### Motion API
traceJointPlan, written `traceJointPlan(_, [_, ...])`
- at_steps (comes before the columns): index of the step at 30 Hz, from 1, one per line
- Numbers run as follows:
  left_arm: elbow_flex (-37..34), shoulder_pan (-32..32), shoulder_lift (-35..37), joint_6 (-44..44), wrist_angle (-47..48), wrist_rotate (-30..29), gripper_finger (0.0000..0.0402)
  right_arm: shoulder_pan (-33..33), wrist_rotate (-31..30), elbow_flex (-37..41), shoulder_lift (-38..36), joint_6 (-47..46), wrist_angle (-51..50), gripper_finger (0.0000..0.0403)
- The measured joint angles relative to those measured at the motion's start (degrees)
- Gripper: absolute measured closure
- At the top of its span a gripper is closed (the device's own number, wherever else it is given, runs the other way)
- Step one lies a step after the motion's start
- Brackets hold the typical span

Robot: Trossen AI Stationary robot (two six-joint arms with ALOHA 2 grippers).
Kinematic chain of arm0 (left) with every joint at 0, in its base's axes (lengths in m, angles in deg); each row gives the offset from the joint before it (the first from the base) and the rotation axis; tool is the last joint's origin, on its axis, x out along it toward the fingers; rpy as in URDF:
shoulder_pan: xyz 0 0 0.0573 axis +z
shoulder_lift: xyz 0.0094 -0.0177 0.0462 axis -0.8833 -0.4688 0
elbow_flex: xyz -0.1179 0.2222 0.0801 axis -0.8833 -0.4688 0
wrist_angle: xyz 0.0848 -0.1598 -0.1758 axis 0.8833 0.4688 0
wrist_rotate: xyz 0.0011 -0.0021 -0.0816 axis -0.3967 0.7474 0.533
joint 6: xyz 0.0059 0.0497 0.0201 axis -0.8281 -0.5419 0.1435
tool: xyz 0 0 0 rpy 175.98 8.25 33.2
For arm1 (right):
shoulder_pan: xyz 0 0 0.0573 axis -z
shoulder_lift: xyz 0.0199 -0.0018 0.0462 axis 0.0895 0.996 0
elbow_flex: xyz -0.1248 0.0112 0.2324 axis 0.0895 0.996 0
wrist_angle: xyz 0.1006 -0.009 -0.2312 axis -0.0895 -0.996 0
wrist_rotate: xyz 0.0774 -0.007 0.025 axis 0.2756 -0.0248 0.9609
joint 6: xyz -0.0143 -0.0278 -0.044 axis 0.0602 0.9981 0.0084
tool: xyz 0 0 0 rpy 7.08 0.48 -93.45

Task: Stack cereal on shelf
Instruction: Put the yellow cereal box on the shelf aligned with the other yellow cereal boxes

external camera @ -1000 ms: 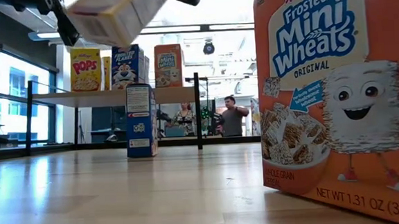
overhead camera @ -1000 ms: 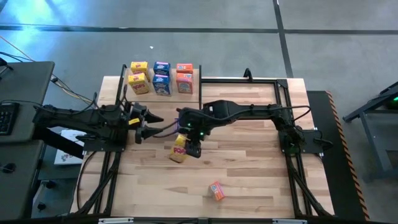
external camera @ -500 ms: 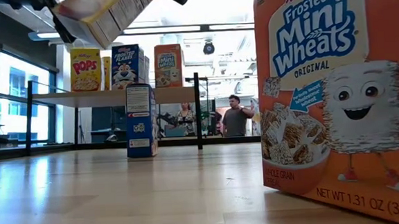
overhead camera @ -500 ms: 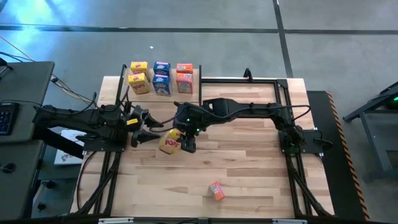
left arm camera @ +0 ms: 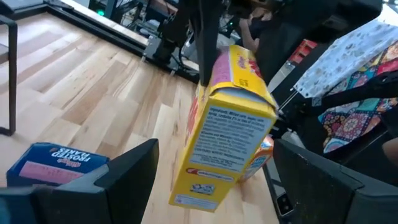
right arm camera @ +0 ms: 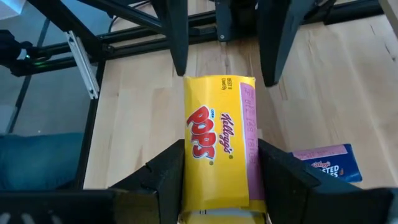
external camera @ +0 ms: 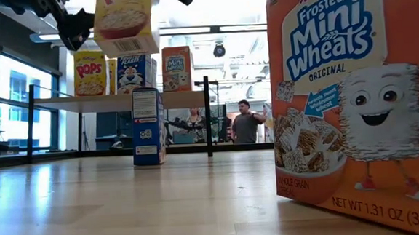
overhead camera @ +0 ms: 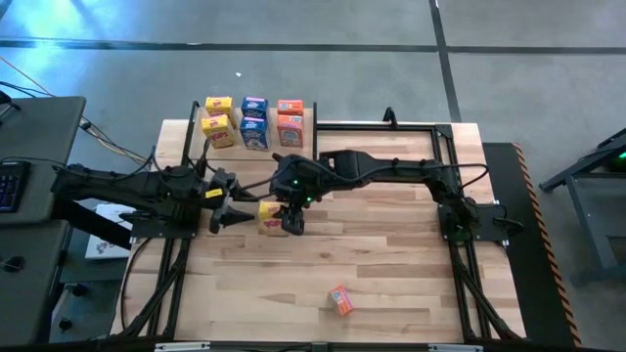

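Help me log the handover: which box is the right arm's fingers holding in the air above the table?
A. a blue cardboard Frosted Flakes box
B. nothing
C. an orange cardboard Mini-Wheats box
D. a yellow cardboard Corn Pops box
D: the right wrist view shows the yellow cardboard Corn Pops box clamped between the right gripper fingers, and the low view shows it lifted off the table, with the open left gripper beside it.

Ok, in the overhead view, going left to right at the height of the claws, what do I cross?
Left claw, open → yellow Pops box, held off the table → right claw, shut on that box → right arm's base.
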Motion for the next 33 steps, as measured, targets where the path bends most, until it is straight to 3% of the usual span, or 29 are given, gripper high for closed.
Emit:
traceJointPlan(18, [0.0, 0.0, -1.0, -2.0, -3.2, -0.3, 0.0094, 0.0, -0.7, 0.0, 0.0, -0.7, 0.0, 0.0262])
traceJointPlan(33, [12.0, 0.0, -8.2, -5.7, 13.8, -0.1, 0.0094, -1.4, -0.5, 2.4, 0.0, -1.7, 0.4, 0.0262])
